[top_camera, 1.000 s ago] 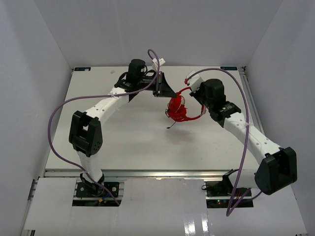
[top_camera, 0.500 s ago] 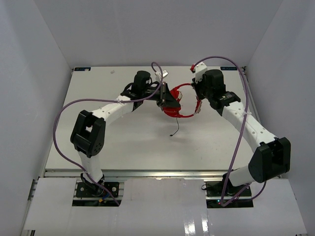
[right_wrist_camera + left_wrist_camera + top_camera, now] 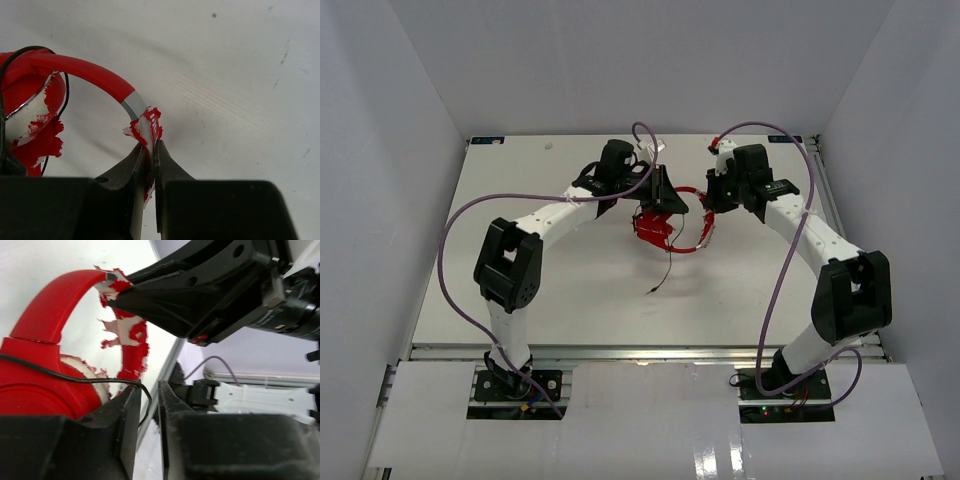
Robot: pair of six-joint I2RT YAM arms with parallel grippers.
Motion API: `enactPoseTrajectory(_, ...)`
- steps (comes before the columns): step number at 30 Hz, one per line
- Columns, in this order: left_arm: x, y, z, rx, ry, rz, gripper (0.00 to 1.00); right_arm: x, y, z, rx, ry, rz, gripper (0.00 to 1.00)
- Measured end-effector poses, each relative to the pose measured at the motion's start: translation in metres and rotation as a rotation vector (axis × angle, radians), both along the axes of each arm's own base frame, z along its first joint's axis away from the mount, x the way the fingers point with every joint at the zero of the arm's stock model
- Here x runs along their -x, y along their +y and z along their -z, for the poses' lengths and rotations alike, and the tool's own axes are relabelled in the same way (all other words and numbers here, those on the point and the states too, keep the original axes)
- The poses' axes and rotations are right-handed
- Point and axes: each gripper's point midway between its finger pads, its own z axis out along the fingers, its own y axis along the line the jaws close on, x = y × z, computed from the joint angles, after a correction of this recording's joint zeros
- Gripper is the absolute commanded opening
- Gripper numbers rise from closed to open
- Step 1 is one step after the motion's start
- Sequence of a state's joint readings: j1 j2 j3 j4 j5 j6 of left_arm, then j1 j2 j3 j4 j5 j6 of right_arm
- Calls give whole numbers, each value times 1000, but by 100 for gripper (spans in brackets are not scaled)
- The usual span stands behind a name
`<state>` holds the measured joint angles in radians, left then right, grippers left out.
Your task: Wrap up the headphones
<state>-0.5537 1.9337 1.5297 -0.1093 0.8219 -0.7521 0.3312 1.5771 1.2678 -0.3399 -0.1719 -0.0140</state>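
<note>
The headphones (image 3: 655, 228) are held in the air above the counter (image 3: 570, 290), toward 12 o'clock, with their black cable (image 3: 65, 379) trailing to 6 o'clock. At their 2 o'clock the right pincer (image 3: 150, 146) is clamped tight on the peeling end of the headband (image 3: 90, 72). At 11 o'clock the left pincer (image 3: 148, 387) stands slightly parted, and the cable runs through its gap. Purple robot cables (image 3: 443, 262) arch over both arms.
</note>
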Motion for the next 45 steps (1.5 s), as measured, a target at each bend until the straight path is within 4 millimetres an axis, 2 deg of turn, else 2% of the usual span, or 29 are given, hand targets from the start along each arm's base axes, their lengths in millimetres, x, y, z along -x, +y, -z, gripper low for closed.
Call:
enactPoseTrajectory(6,-16,-2,54,-110,44,-17,48,-11,-20,51,-34,160,62,8)
enactPoseTrajectory(8,-20,-2,67,-137,52,-19,53,-14,-26,63,-33,190,81,8)
enactPoseTrajectory(11,-24,-3,80,-169,64,-16,55,-17,-31,76,-30,226,100,8)
enactPoseTrajectory(14,-29,-6,78,-173,50,-10,57,-23,-30,82,-31,235,100,8)
enactPoseTrajectory(20,-38,-9,58,-162,-17,-3,65,-28,-26,92,-37,256,91,8)
enactPoseTrajectory(24,-43,-5,49,-188,-94,-6,69,-33,-29,100,-40,274,97,8)
enactPoseTrajectory(26,-42,2,43,-213,-148,-11,71,-36,-33,106,-42,284,105,14)
enactPoseTrajectory(29,-34,18,24,-239,-253,-34,75,-38,-40,115,-44,305,113,26)
enactPoseTrajectory(33,-5,47,-7,-250,-367,-60,80,-38,-42,116,-69,312,98,68)
enactPoseTrajectory(34,1,52,-16,-243,-399,-67,81,-38,-42,115,-73,309,90,82)
enactPoseTrajectory(35,6,58,-23,-240,-428,-76,81,-38,-42,115,-76,307,83,92)
enactPoseTrajectory(36,12,63,-28,-237,-452,-83,82,-38,-43,114,-78,306,81,97)
enactPoseTrajectory(38,24,74,-32,-236,-487,-97,86,-37,-45,112,-72,293,73,90)
enactPoseTrajectory(39,31,80,-31,-240,-496,-102,94,-35,-47,109,-69,285,73,90)
enactPoseTrajectory(40,39,86,-29,-244,-502,-106,97,-32,-50,105,-66,278,74,90)
enactPoseTrajectory(42,54,98,-27,-242,-520,-125,98,-27,-57,91,-50,241,81,90)
enactPoseTrajectory(45,79,116,-23,-235,-530,-146,98,-16,-72,59,-15,157,102,90)
